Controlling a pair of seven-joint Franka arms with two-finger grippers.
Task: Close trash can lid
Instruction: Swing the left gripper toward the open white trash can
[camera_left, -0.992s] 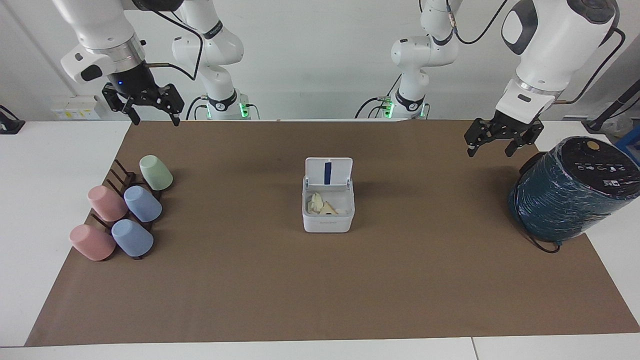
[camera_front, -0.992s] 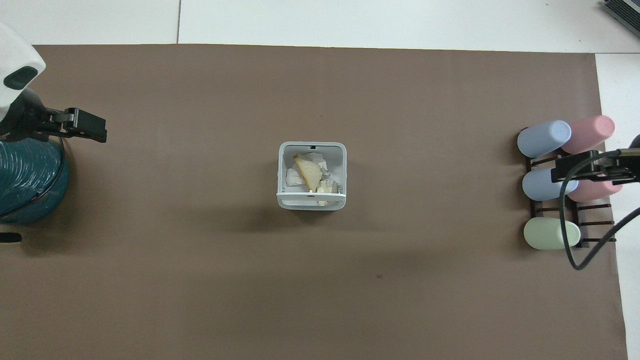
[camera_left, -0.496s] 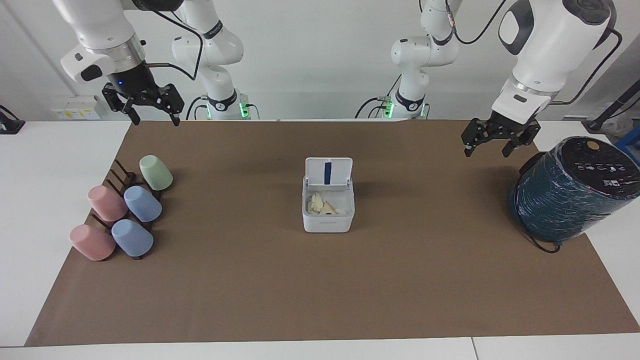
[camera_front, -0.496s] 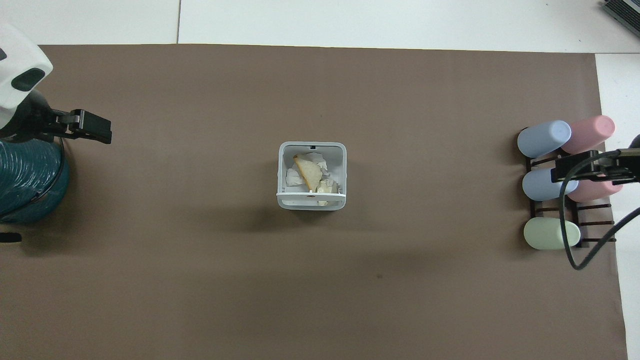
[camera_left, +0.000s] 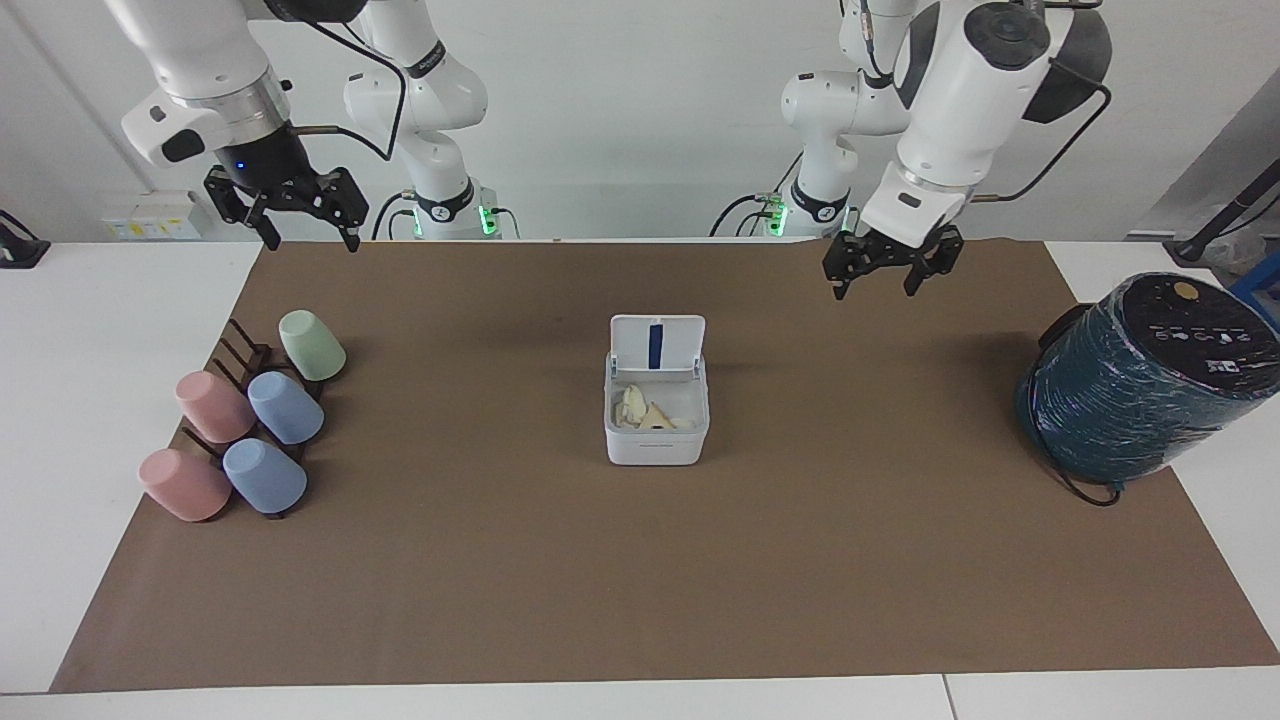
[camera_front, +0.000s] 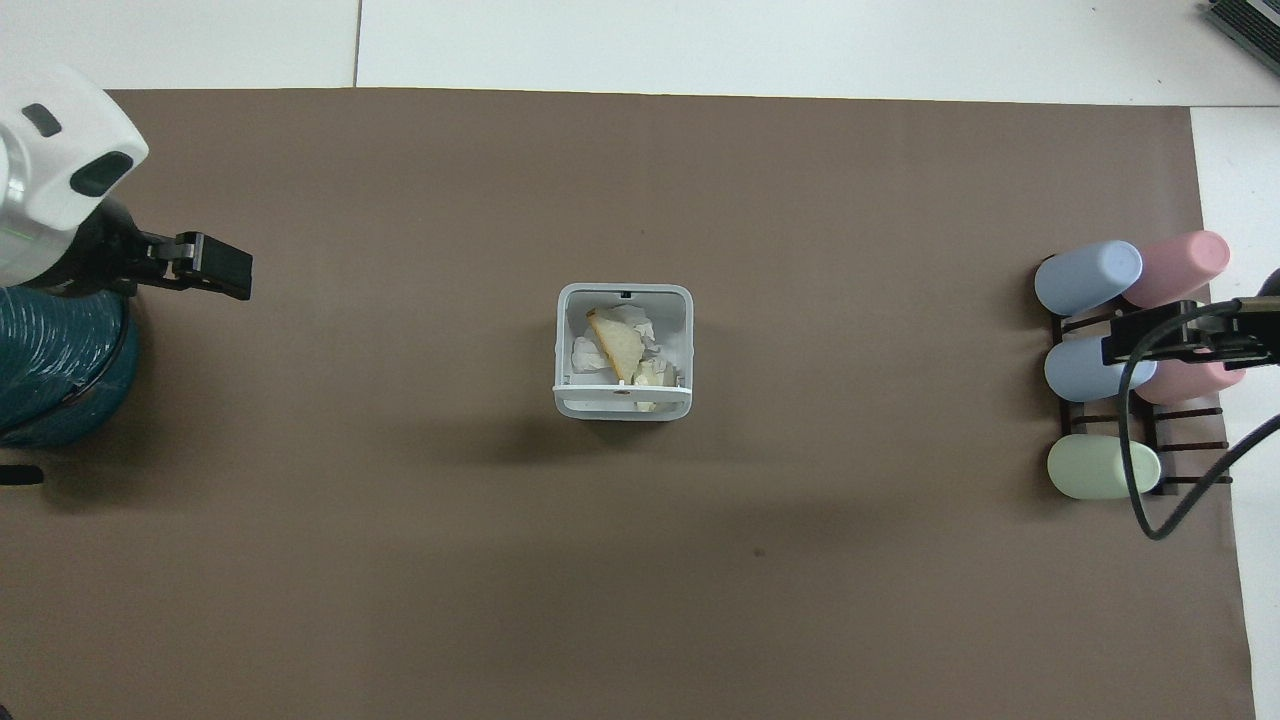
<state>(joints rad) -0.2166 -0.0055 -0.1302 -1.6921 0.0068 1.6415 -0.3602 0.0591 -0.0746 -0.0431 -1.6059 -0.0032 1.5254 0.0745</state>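
The small white trash can (camera_left: 653, 448) stands mid-mat with crumpled paper inside; it also shows in the overhead view (camera_front: 625, 293). Its lid (camera_left: 657, 345) stands upright on the hinge at the side nearer to the robots, blue stripe showing; in the overhead view the lid (camera_front: 622, 388) is seen edge-on. My left gripper (camera_left: 875, 290) is open and empty, up in the air over the mat between the can and the teal cylinder; it also shows in the overhead view (camera_front: 215, 272). My right gripper (camera_left: 312, 243) is open and empty, waiting above the cup rack (camera_front: 1150, 340).
A large teal wrapped cylinder (camera_left: 1140, 380) sits at the left arm's end of the mat (camera_front: 60, 370). A dark rack with several pastel cups (camera_left: 250, 420) lies at the right arm's end (camera_front: 1100, 370). A brown mat (camera_left: 640, 580) covers the table.
My left gripper has moved away from the teal cylinder toward the trash can. The right arm, the can and the lid have not moved.
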